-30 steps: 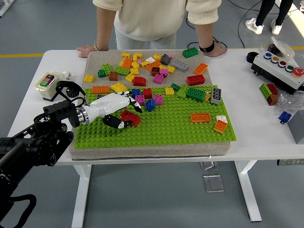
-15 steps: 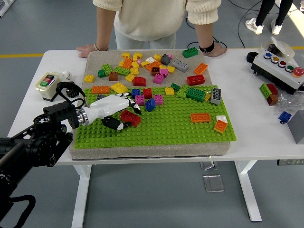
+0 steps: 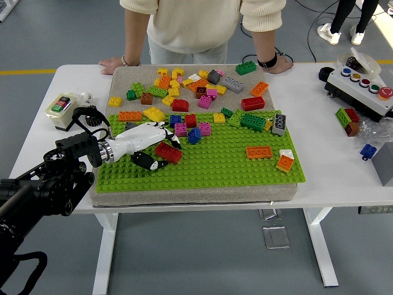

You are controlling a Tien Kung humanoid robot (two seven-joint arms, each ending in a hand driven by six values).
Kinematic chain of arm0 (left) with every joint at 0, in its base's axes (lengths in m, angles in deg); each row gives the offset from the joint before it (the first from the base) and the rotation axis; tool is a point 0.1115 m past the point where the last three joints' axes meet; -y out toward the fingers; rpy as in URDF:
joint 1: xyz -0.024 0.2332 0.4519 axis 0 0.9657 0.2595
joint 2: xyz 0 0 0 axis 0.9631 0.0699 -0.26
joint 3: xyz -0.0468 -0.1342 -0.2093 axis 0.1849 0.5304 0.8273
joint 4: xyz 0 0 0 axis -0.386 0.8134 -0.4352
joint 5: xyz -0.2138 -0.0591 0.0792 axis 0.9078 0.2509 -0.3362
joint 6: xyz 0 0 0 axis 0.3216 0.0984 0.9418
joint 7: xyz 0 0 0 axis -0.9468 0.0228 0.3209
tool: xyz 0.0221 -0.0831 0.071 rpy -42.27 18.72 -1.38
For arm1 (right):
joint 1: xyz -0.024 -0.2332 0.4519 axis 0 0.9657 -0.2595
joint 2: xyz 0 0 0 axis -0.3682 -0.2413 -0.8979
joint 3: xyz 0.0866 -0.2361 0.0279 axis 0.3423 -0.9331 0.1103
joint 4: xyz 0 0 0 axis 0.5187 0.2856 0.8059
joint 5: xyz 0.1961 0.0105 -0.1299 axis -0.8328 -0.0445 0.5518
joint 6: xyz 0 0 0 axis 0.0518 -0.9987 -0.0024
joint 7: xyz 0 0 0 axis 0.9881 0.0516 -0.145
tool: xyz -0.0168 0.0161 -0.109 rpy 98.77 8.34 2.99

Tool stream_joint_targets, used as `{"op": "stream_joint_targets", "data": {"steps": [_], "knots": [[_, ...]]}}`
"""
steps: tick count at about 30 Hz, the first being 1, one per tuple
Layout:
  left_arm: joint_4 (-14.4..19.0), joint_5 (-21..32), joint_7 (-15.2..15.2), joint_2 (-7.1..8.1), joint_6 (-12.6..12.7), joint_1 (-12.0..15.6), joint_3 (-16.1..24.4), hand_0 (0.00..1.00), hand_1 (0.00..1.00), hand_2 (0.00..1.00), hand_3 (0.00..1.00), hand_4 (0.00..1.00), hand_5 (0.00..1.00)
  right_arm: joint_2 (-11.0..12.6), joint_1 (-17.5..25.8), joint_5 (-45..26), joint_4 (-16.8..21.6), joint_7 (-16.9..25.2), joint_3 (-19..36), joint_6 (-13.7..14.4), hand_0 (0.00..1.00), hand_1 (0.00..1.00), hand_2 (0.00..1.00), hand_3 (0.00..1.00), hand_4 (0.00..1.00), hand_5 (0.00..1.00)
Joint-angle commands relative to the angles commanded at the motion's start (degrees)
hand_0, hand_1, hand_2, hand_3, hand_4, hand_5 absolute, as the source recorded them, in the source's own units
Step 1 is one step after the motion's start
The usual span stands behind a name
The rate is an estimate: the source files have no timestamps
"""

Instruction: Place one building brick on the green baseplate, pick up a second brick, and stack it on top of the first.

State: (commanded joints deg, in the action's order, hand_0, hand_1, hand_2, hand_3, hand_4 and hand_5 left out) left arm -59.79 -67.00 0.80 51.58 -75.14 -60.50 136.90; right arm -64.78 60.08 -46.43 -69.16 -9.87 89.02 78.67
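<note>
The green baseplate [image 3: 215, 166] lies on a tan pad in the middle of the table. My left hand [image 3: 157, 149], white with black fingertips, reaches in from the left over the plate's left part. Its fingers [image 3: 169, 137] and thumb are curled just beside a red brick [image 3: 169, 152], which sits flat on the studs. Several bricks stand along the plate's back edge, among them a blue one [image 3: 194, 135] and a red one [image 3: 191, 120]. An orange brick [image 3: 259, 152] sits on the plate at the right.
Several loose bricks [image 3: 196, 86] cover the tan pad behind the plate. A person stands at the far side, one hand [image 3: 113, 63] and the other hand [image 3: 277, 65] resting on the table. A button box [image 3: 362, 86] is at the right, a small switch unit [image 3: 64, 108] at the left.
The left hand is in about the same place as before; the red brick still sits at the same spot on the plate. The person has not moved.
</note>
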Motion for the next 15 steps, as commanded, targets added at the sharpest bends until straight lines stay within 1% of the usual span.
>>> {"op": "stream_joint_targets", "data": {"steps": [1,2,7,8,13,14,15], "knots": [[-0.1,0.0,0.0,-0.04,0.0,0.0,0.0,0.998,0.84,0.718,0.694,0.737,0.004,0.0,0.0,0.0,0.0,0.0,0.0,0.0,0.742,0.668,0.715,0.597,0.92,0.496],[-0.1,0.0,0.0,-0.09,0.0,-0.1,0.0,0.998,0.838,0.716,0.697,0.757,0.019,0.0,0.0,0.0,0.0,0.0,0.0,0.0,0.744,0.668,0.714,0.597,0.919,0.496],[-0.4,0.0,0.0,-0.29,0.2,-0.2,-0.1,0.998,0.838,0.716,0.697,0.757,0.019,0.0,0.0,-0.1,0.0,0.0,0.0,0.0,0.744,0.668,0.714,0.597,0.919,0.496],[-0.4,0.0,0.0,-0.32,0.2,-0.2,-0.1,0.998,0.836,0.697,0.686,0.732,0.002,0.0,0.0,-0.1,0.0,0.0,0.0,0.0,0.741,0.669,0.715,0.597,0.919,0.496],[-0.5,0.0,0.0,-0.51,0.7,-0.3,-0.1,0.998,0.836,0.697,0.686,0.732,0.002,0.0,0.0,-0.1,0.0,0.0,0.0,0.0,0.741,0.669,0.715,0.597,0.919,0.496],[-0.5,0.0,0.0,-0.54,0.8,-0.3,-0.1,0.998,0.826,0.676,0.673,0.701,0.002,0.0,0.0,-0.1,0.0,0.0,0.0,0.0,0.741,0.668,0.714,0.596,0.918,0.494],[-0.5,0.0,0.0,-0.59,0.9,-0.3,-0.2,0.998,0.826,0.676,0.673,0.701,0.002,0.0,0.0,0.0,0.0,0.0,0.0,0.0,0.741,0.668,0.714,0.596,0.918,0.494]]}}
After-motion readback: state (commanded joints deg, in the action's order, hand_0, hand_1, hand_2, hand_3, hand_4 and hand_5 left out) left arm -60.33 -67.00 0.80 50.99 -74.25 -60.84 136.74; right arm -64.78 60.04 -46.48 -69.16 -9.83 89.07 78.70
